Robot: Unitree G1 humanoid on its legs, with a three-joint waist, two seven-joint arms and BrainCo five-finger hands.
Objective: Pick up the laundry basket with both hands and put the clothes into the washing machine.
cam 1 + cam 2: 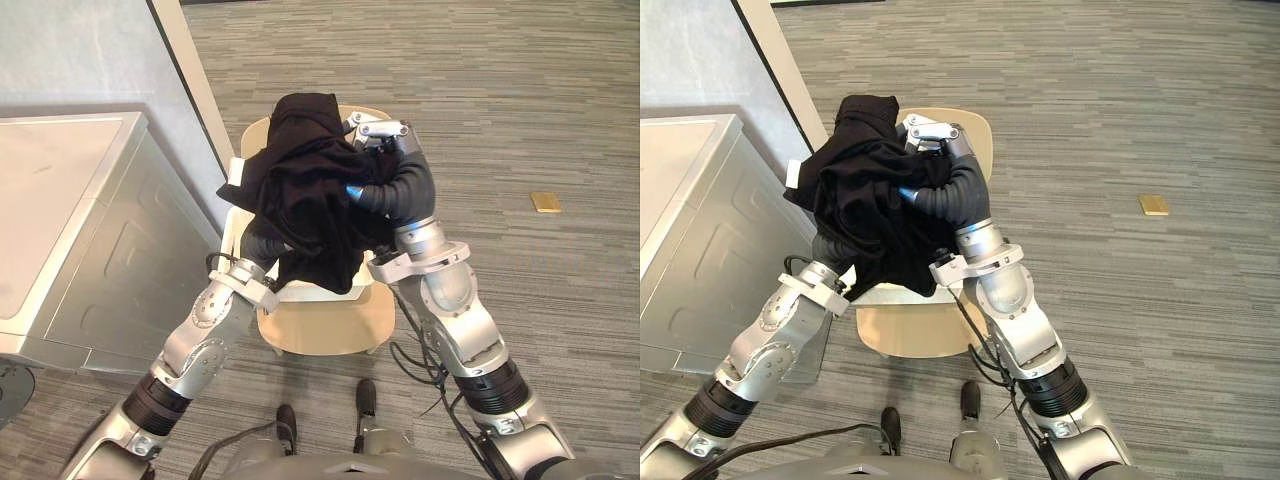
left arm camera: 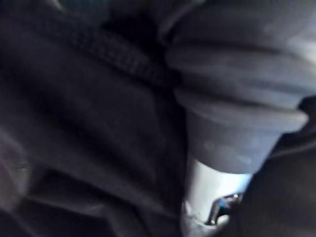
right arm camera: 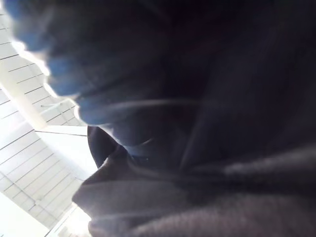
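- Laundry basket (image 1: pixel 300 293): white, standing on the seat of a pale wooden chair (image 1: pixel 325 325). Little more than a strip of its near rim and part of its left wall shows from under the load.
- Clothes (image 1: pixel 305 190): a black garment held up above the basket, reaching past its left and near edges and hanging down towards the chair seat. The garment rises to a rounded peak at the far side, over the chair's back.
- Right hand (image 1: pixel 380 135): at the far right of the garment, near its top, touching the black cloth. Its dark ribbed cover bends in from the right and presses into the side of the garment. The silver fingers show on top of the fabric, mostly closed on it.
- Left hand (image 1: pixel 262 245): its ribbed cover goes in under the near-left overhang of the clothes, beside the basket's left wall. The fingers are hidden beneath the cloth and their state cannot be told.
- Both wrist views have folds of dark cloth lying right against the hands.
- Washing machine (image 1: pixel 70 230): a grey-white box just to the left of the chair, its flat top facing up, close to the left arm.
- White wall panel (image 1: pixel 70 50): stands behind the machine.
- Floor (image 1: pixel 520 100): grey striped carpet; a small tan block (image 1: pixel 546 202) lies on it well apart, off to the right.
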